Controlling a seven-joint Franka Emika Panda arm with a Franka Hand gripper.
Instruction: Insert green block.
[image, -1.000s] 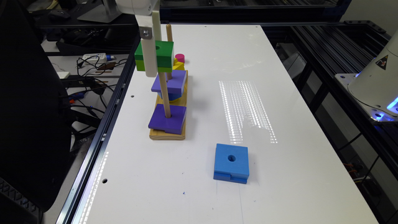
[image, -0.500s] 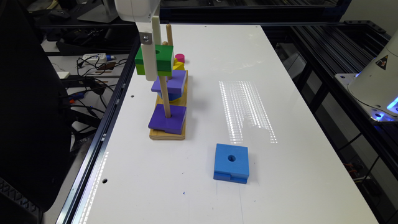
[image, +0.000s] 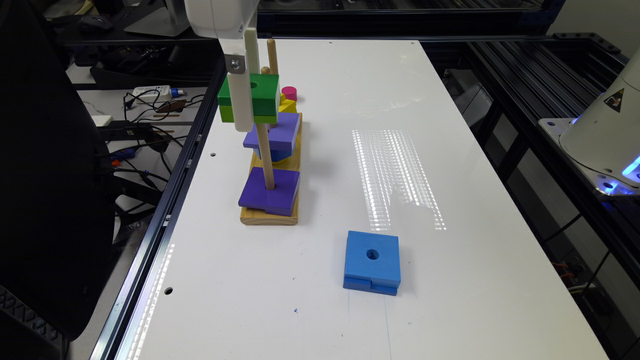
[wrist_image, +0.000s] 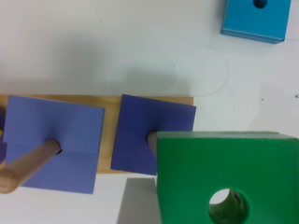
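Now, grip: gripper (image: 245, 107) clamped on green block (image: 255, 95).
Alignment: block's hole sits off the near peg (image: 265, 150), toward four o'clock.

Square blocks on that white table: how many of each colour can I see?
Green block: 1
Purple blocks: 2
Blue block: 1
Total: 4 square blocks
Not counted: a blue piece under the upper purple block, its shape mostly hidden.
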